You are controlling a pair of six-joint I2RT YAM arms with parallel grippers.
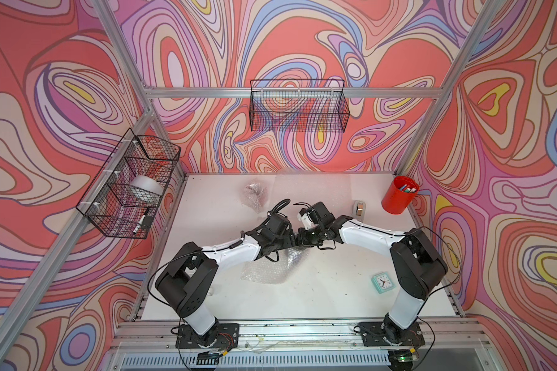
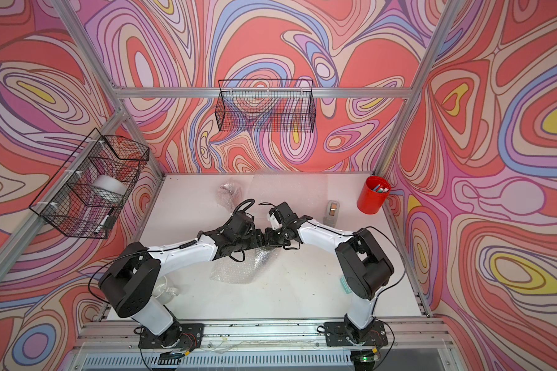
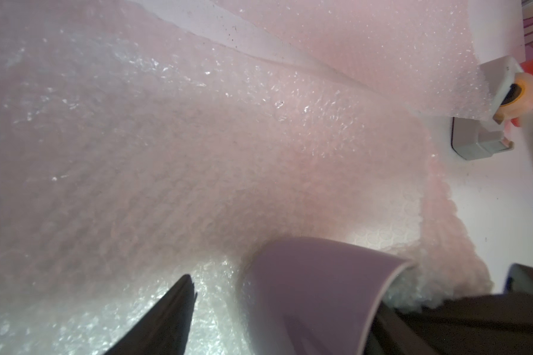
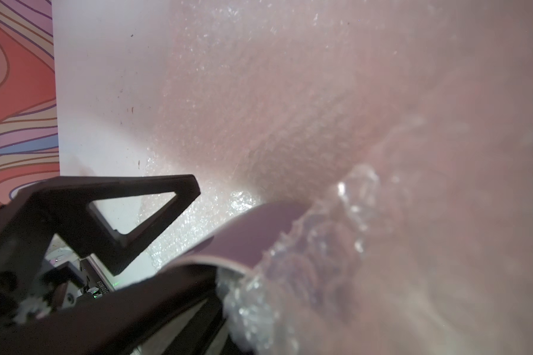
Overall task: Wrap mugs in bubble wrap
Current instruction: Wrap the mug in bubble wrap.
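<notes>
Both arms meet over a crumpled bubble wrap sheet [image 1: 266,269] at the table's middle. The pale purple mug [image 3: 320,276] lies on this wrap [image 3: 197,153], hidden under the wrists in both top views. My left gripper [image 3: 293,295] stands open astride the mug, its dark fingertip [image 3: 185,295] apart from the mug's wall. Wrap is bunched over the mug's rim [image 4: 253,236], and my right gripper [image 4: 259,322] is shut on that wrap. A bubble-wrapped bundle with something reddish inside [image 1: 255,192] sits at the back. The clear glass mug [image 2: 167,287] peeks out behind the left arm.
Another flat sheet of wrap [image 1: 315,189] lies at the back centre. A tape dispenser [image 1: 360,208] and a red pen cup [image 1: 399,194] stand at the back right. A mint clock [image 1: 381,282] lies near the right arm. Wire baskets [image 1: 132,186] hang on the walls.
</notes>
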